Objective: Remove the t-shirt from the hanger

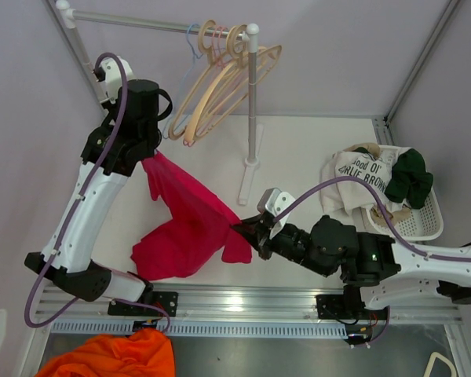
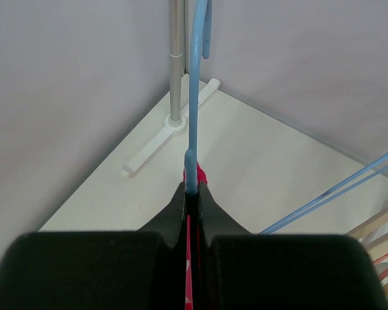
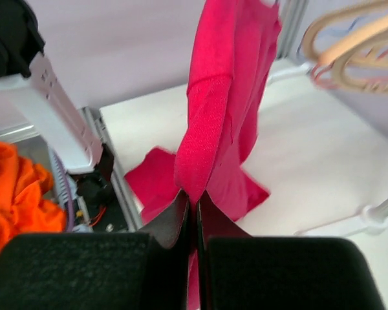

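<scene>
Blue hanger (image 2: 193, 97) in left pincer (image 2: 193, 189), hidden overhead

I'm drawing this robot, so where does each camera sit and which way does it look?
Top external: above, behind the bases, looking down at the table; left arm and right arm show.
Left wrist: behind the left gripper, looking along the blue hanger to the rack pole; its jaws show.
Right wrist: behind the right gripper, looking up the pink t-shirt; its jaws show.
Shared: top and right wrist see the t-shirt.

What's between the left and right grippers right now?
The red t-shirt, draped from the left gripper down to the right gripper, which pinches its edge; clearest in the top view.
</scene>
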